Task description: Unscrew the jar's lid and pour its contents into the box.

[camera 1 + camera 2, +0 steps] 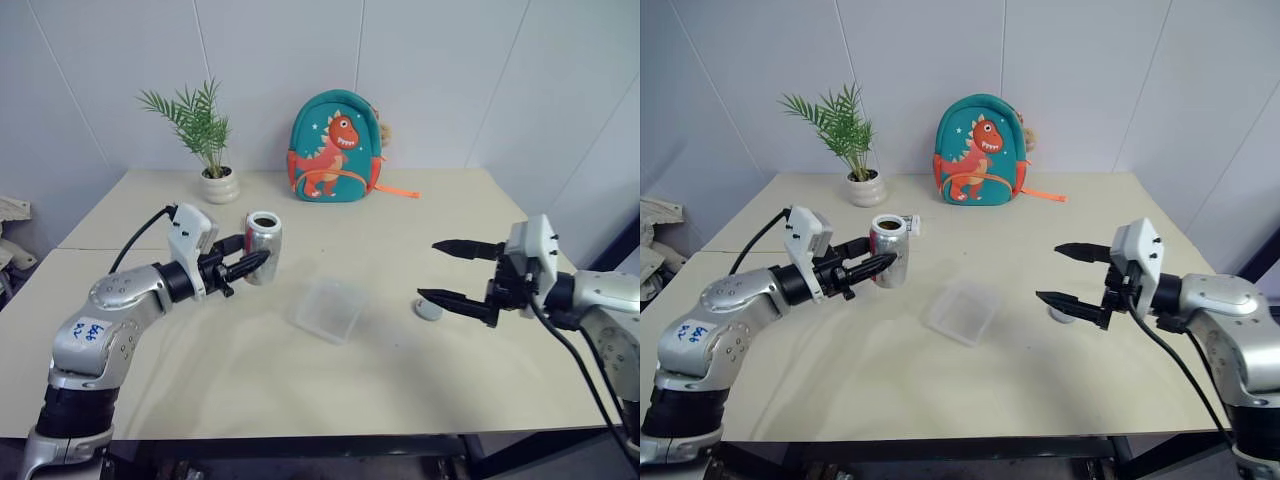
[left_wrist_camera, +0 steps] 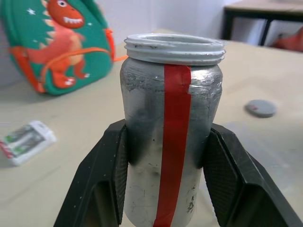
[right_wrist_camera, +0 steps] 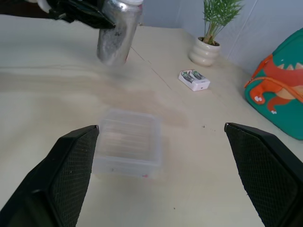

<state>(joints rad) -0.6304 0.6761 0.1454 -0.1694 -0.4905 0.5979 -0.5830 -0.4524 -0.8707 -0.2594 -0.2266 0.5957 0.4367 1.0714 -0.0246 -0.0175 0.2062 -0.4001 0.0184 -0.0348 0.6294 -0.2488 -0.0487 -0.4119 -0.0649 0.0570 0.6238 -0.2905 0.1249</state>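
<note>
Gripping jar [image 1: 263,247] upright, left gripper [image 1: 243,268] raised; right gripper [image 1: 452,272] level, fingers wide.

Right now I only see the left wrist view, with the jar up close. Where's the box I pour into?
Observer: The box sits on the table, to the robot's right of the jar and nearer the robot.
Operator: Is the other claw holding something?
Observer: No, the right claw is open and empty, raised near the lid.
Operator: Anything inside the jar?
Observer: Dark contents show in its open mouth.
</note>
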